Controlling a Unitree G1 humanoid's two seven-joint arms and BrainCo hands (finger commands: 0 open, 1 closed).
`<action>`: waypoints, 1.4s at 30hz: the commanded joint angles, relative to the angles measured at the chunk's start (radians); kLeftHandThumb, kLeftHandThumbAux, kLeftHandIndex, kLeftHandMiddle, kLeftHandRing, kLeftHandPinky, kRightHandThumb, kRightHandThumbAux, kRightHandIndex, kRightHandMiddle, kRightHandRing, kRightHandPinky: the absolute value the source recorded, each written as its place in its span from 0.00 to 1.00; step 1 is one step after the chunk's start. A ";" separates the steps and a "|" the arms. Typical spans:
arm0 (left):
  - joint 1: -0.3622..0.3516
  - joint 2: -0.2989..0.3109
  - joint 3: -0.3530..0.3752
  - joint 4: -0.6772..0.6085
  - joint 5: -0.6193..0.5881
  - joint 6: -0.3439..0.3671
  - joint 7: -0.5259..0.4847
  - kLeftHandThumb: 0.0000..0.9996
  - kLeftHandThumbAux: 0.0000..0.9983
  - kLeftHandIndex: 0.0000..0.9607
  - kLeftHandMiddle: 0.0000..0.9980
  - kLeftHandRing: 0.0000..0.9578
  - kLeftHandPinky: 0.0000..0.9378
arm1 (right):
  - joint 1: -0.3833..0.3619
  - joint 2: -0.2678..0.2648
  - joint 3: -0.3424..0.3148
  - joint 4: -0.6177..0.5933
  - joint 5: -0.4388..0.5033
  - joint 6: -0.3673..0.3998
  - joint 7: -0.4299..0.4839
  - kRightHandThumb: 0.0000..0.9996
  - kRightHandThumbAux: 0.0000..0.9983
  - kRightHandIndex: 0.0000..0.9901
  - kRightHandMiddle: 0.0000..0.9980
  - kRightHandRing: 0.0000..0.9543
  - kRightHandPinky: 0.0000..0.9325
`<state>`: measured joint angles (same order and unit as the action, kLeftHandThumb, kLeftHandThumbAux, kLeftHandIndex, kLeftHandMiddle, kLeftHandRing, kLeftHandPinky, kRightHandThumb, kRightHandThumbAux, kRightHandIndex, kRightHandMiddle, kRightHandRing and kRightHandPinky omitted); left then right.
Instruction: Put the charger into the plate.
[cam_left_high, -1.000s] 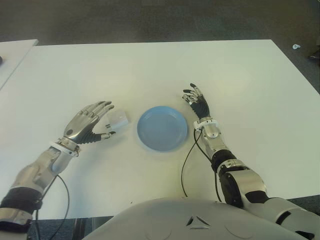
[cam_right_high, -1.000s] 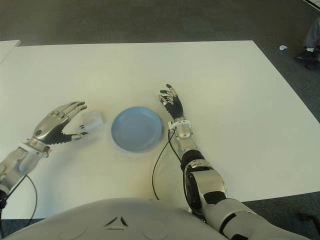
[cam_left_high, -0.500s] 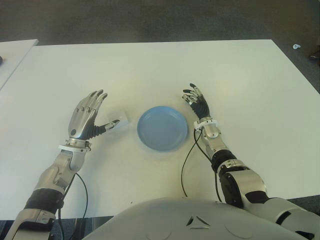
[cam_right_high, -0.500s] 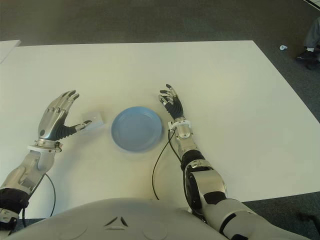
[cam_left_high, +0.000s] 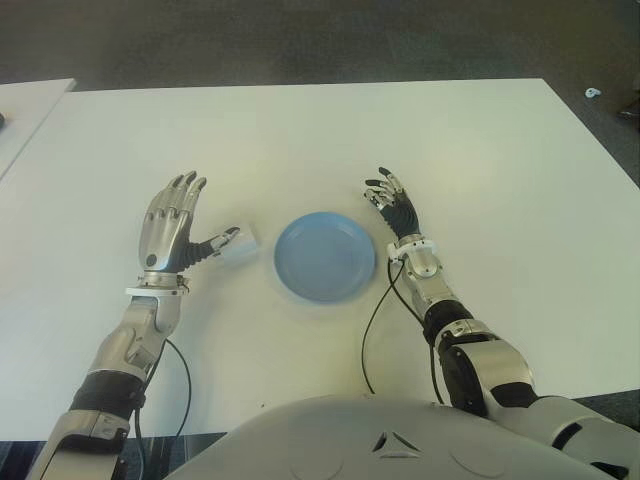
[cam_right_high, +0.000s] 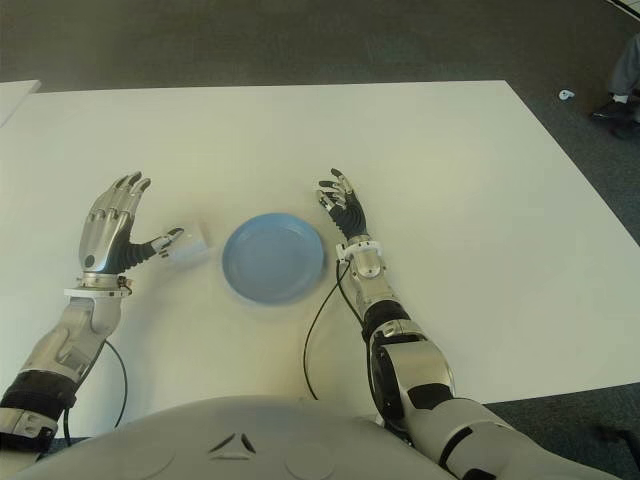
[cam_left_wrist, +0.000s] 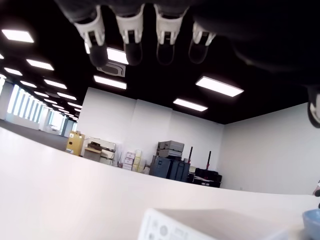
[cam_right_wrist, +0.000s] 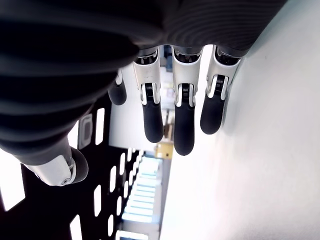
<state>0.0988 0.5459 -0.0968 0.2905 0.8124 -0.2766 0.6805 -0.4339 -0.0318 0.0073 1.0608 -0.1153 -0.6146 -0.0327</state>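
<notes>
Since a second ago the left hand has swung up from a flat reach over the charger to a raised, palm-in pose; in the last half second it shifted only slightly, fingers pointing more steeply away from the robot. Right hand, plate and charger unchanged.

Left hand: four fingers straight and slightly fanned, holding nothing. Thumb stretched sideways toward the charger; its tip shows at the charger's near-left edge, contact not clear. Left wrist view: the fingertips hang in a row above, well clear of the charger, which lies on the table below them.

Charger: small white block flat on the table, just past the left thumb tip, between that thumb and the plate's left rim, beside the plate and apart from it. Not in the plate.

Plate: blue, round, lying between the two hands.

Right hand: just right of the plate's far rim, fingers loosely extended and a little apart, gripping nothing. Right wrist view: fingertips side by side, thumb set apart.

A black cable runs by the right forearm.
</notes>
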 joint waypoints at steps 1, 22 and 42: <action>0.008 -0.018 -0.018 -0.006 0.015 0.042 -0.012 0.29 0.24 0.00 0.00 0.00 0.00 | 0.109 0.001 0.008 0.068 -0.005 0.050 0.011 0.12 0.53 0.00 0.27 0.33 0.29; -0.001 -0.016 -0.105 0.012 -0.019 0.110 -0.192 0.24 0.25 0.00 0.00 0.00 0.00 | 0.108 -0.001 0.015 0.071 -0.004 0.046 0.013 0.11 0.52 0.00 0.26 0.33 0.31; -0.112 0.095 -0.184 0.258 -0.007 -0.207 -0.162 0.22 0.18 0.00 0.00 0.00 0.00 | 0.107 0.002 0.010 0.065 0.004 0.056 0.023 0.08 0.52 0.00 0.26 0.33 0.28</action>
<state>0.0050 0.6342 -0.2573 0.5028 0.7878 -0.4621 0.5014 -0.4308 -0.0366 0.0173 1.0607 -0.1135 -0.6239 -0.0180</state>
